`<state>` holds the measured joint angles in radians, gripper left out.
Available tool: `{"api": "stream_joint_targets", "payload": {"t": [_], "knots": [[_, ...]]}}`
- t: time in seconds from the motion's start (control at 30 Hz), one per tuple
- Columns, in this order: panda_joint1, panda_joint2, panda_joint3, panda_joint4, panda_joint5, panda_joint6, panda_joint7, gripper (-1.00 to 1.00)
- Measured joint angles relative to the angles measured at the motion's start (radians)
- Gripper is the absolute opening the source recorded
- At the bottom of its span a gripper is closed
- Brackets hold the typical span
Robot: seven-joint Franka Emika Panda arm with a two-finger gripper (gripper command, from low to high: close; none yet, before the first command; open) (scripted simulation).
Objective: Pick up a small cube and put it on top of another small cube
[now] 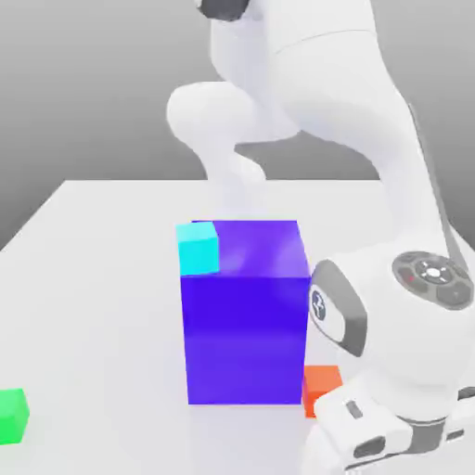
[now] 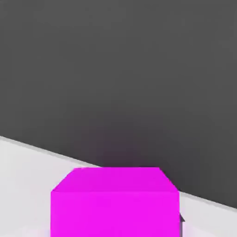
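The big blue-purple block [image 1: 246, 320] has a slight glossy sheen, the magenta cube [image 2: 115, 203] looks flat matte, tabletop [image 1: 93, 278] smooth and matte white.

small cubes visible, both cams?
4. Cyan cube at the big blue block's upper corner, orange cube beside its base, green cube at the exterior view's left edge, magenta cube in hand view. The arm may hide others.

Bright, even light; the bench [image 1: 102, 278] glows white with soft, faint shadows, and the blue block [image 1: 246, 315] has a pale sheen on top.
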<state>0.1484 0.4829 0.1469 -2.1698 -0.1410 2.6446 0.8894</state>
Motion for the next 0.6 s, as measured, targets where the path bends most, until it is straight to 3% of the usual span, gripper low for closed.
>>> {"api": "stream_joint_targets", "payload": {"t": [0.2,0.6], "knots": [[-0.159,-0.099,-0.062,-0.047,0.055,-0.055,-0.145,-1.00],[-0.553,-0.190,-0.254,-0.144,0.195,-0.044,-0.526,-1.00]]}}
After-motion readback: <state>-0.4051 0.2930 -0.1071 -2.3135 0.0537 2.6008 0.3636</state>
